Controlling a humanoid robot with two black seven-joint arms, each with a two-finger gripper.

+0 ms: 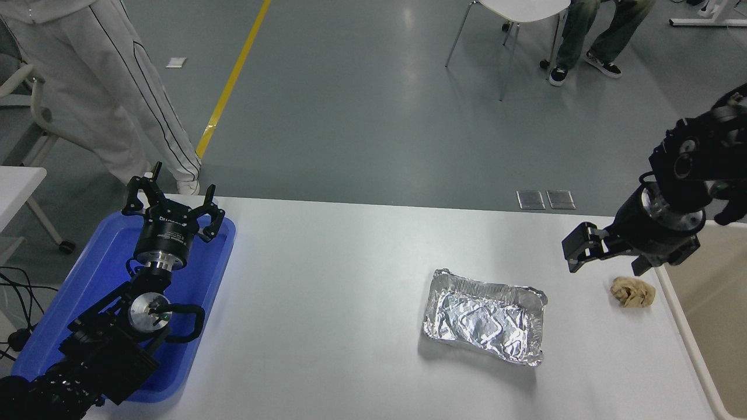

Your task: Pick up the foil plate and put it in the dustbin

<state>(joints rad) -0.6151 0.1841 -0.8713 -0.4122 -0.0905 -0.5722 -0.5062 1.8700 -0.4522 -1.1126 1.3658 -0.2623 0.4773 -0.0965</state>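
Foil plate [484,322]: crinkled silver rectangle, flat on table | right pincer [610,257]: spread wide, empty, near paper ball [632,291]

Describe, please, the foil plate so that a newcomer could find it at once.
On the white table, look right of centre, towards the beige plastic dustbin. There lies the shiny, crinkled, rectangular aluminium-foil plate, silver and ribbed, unlike the small crumpled tan paper ball beside it.
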